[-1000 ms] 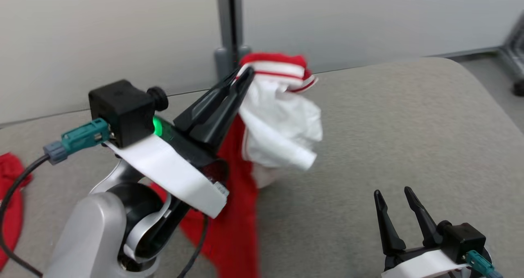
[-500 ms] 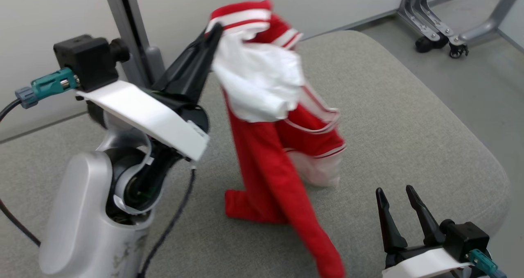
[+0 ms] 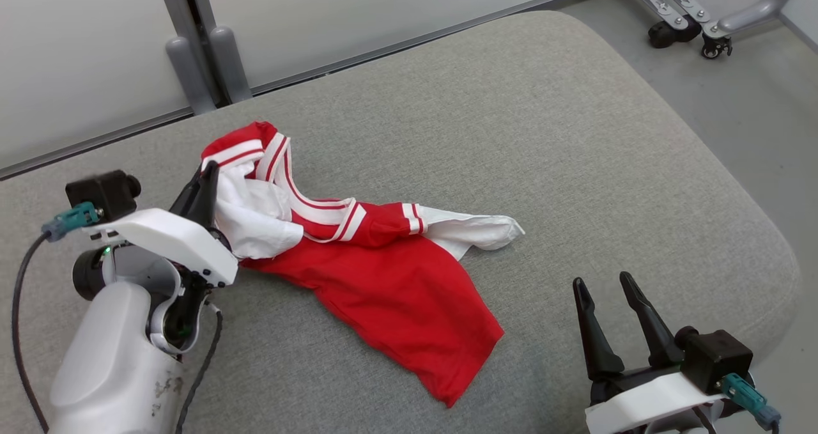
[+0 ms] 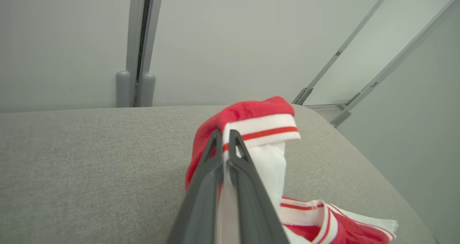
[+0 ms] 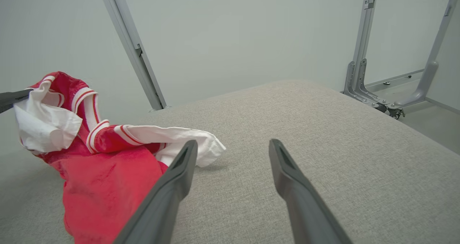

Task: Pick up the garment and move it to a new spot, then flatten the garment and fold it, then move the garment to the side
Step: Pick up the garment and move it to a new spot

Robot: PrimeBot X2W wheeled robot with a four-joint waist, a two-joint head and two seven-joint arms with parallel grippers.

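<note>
**Limp shirt pinched at its striped trim**

The left end effector is closed on the red-and-white garment, pinching the striped ribbed trim at its far-left end, raised a little above the padded grey worktop. The rest of the garment lies rumpled on the worktop, its red body trailing toward the right end effector, which hovers nearby, spread wide and empty. The cloth looks light and limp, so it will likely sag and bunch from one pinch. Flattening probably wants two holds on hemmed edges or corners.
</note>
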